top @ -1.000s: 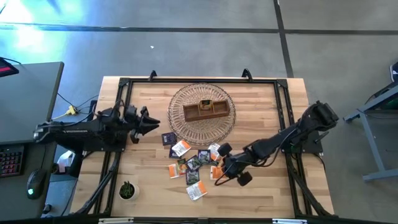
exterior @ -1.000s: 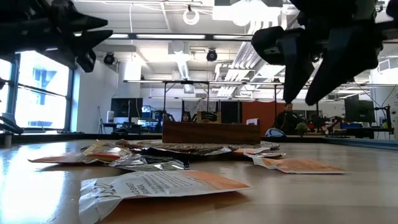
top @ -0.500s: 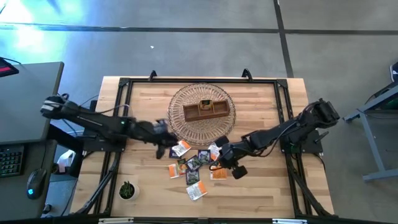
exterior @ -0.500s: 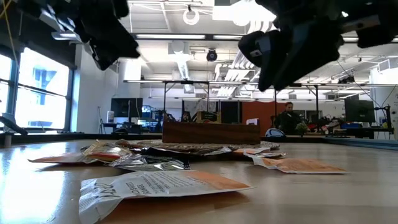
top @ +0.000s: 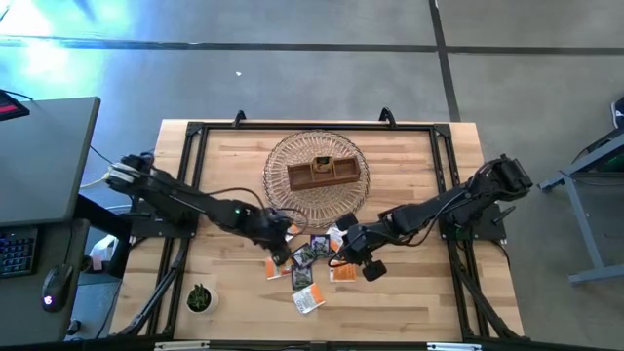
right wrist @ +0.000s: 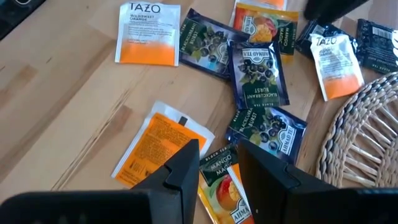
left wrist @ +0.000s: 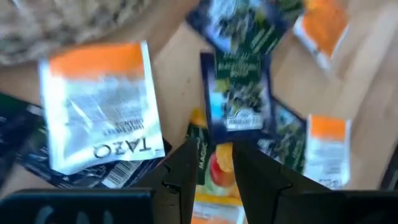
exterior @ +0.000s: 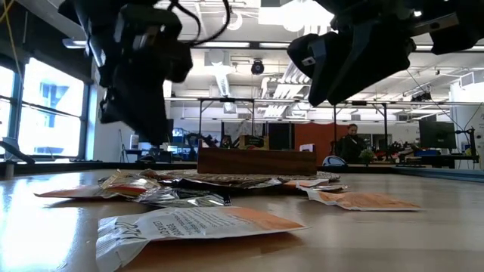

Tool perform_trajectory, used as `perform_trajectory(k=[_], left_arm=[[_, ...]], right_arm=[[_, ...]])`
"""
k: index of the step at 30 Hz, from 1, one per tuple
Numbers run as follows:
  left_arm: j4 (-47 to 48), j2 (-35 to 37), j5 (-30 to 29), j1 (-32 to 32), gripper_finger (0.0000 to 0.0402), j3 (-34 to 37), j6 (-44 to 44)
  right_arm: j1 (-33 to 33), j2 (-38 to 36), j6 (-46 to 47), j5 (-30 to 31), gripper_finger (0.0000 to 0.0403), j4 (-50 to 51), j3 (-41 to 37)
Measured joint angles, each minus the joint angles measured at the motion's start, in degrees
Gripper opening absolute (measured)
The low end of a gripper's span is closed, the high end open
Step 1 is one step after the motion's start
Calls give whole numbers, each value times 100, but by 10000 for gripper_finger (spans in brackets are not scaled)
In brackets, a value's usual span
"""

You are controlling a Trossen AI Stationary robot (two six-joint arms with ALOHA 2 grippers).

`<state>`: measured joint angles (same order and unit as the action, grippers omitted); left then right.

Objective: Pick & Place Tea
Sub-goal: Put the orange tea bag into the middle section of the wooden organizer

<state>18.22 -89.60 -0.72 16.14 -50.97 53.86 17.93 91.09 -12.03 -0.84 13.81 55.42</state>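
Observation:
Several small flat tea sachets (top: 307,258), orange, white and dark, lie flat and scattered on the wooden table in front of a wicker basket (top: 278,156). My left gripper (top: 283,244) hovers over their left part, open by a narrow gap. In its wrist view an orange mango sachet (left wrist: 214,168) shows between the fingers, beside a white-and-orange sachet (left wrist: 99,106). My right gripper (top: 353,251) hangs higher over the right part, open, above another mango sachet (right wrist: 227,180). In the low view both grippers (exterior: 147,125) (exterior: 340,72) stay clear of the table.
A brown wooden box (top: 320,174) sits in the basket. A small potted plant (top: 200,297) stands near the table's near left corner. One white-and-orange sachet (top: 308,300) lies apart, nearest the near edge. Black frame rails (top: 444,185) run along the table's sides.
My left arm has swung from the table's left side out toward the right, over the sachets, and has come down close above them. My right gripper has shifted a little toward the left and far side. The sachets have stayed where they were.

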Motion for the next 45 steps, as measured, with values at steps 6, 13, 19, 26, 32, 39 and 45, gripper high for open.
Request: perform_trajectory(k=[6,13,19,26,32,39,45], left_arm=[[-4,-223,422,4,101,-71,45],[349,-153,-5,0,101,-76,-2],[822,-159,144,0,101,-67,27],[806,-159,142,0,101,-67,3],[704,-272,159,0,101,-66,3],[621,-260,214,0,101,-69,42],[534,-260,366,4,101,-67,43]], right_arm=[[0,0,28,130,107,-407,0],[7,358,170,-96,107,-1799,3],[9,1335,703,219,107,-3622,2],[7,2192,1204,260,107,-5042,2],[7,2802,1536,253,94,-5696,81],[-101,3014,1186,399,55,-5235,378],[-305,3014,1186,633,12,-5021,393]])
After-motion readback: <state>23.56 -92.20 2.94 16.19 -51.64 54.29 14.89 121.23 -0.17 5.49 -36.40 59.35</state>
